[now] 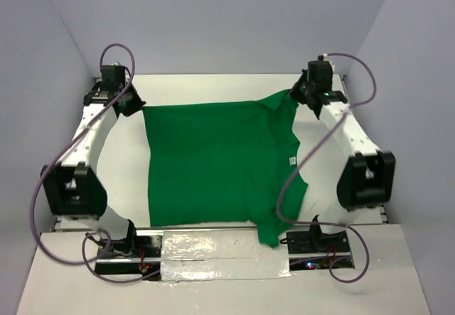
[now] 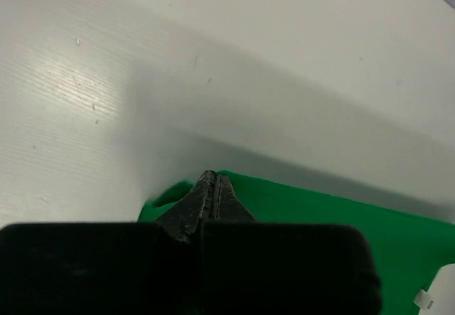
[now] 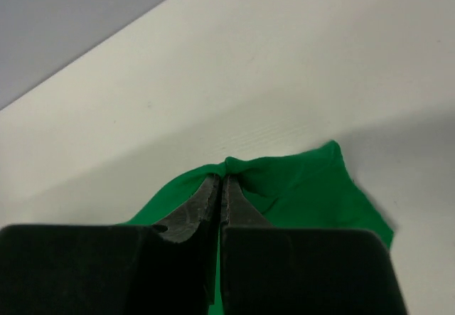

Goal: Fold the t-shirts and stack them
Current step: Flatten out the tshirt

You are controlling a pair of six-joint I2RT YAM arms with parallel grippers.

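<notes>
The t-shirt (image 1: 213,166) is spread out, its far edge held up above the table (image 1: 213,87), collar to the right. The left gripper (image 2: 212,183) is clenched on its far hem corner and the right gripper (image 3: 222,187) on the far sleeve, so the first lengthwise fold looks in hand. Next, both arms should carry that far edge evenly toward the near one; bare table flanks the cloth, though the near sleeve trails crumpled, possibly over the front lip

Free table (image 1: 227,87) beyond t-shirt (image 1: 213,166); walls (image 1: 43,59) either side
</notes>
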